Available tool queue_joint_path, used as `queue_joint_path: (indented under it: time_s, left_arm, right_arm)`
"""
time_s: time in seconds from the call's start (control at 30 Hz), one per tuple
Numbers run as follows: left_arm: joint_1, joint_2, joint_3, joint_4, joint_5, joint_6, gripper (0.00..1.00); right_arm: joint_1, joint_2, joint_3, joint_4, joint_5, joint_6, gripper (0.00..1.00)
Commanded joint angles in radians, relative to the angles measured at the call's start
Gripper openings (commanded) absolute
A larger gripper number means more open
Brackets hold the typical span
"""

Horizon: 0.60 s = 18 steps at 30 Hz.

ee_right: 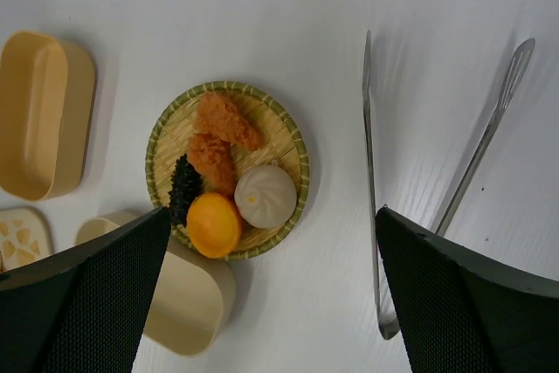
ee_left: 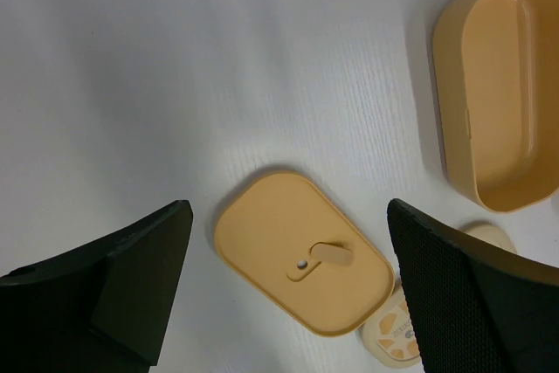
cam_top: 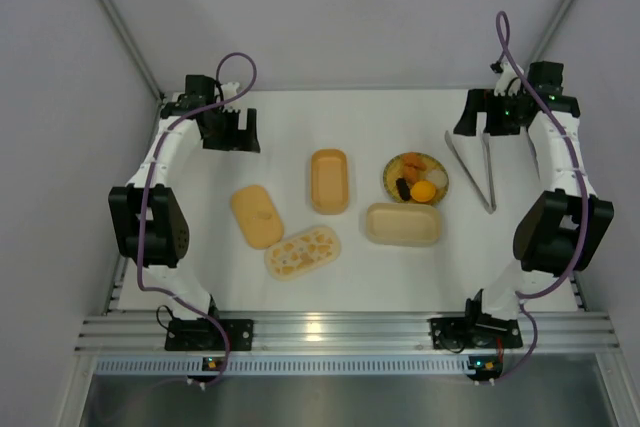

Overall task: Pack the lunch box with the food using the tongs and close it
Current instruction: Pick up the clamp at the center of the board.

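Note:
The food lies on a round woven plate: two orange fried chunks, a dark piece, a yellow-orange ball and a whitish bun. The silver tongs rest on the table right of the plate, their arms spread in a narrow V. The lunch box lies in parts: an orange tub, a cream tub, an orange lid and a patterned lid. My left gripper hovers open behind the orange lid. My right gripper hangs open at the back ends of the tongs, holding nothing.
Grey walls close in the table at the back and both sides. The orange tub stands open and empty at the upper right of the left wrist view. The cream tub touches the plate's near rim.

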Motion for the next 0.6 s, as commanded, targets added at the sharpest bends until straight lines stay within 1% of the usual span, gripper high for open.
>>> queue_joint_path:
  time_s: [0.0, 0.13, 0.2, 0.3, 0.43, 0.57]
  left_arm:
    - [0.002, -0.034, 0.031, -0.001, -0.013, -0.019, 0.98]
    - [0.002, -0.039, 0.032, -0.007, -0.022, 0.007, 0.98]
    - [0.002, -0.037, 0.034, -0.009, -0.007, 0.021, 0.98]
    - [0.002, -0.036, 0.037, -0.021, 0.016, 0.044, 0.98]
    - [0.002, -0.037, 0.029, -0.027, 0.016, 0.053, 0.98]
    - [0.002, -0.034, 0.025, -0.024, 0.019, 0.053, 0.98]
  right_arm:
    - [0.001, -0.03, 0.007, -0.026, 0.015, -0.009, 0.99]
    - [-0.051, 0.002, 0.031, -0.041, 0.044, -0.02, 0.99]
    - [-0.077, 0.026, 0.071, -0.086, 0.078, -0.046, 0.99]
    - [-0.078, 0.079, 0.12, -0.178, 0.147, -0.127, 0.99]
    - [-0.078, 0.108, 0.094, -0.222, 0.224, -0.169, 0.99]
    - [-0.069, 0.141, 0.053, -0.216, 0.325, -0.149, 0.99]
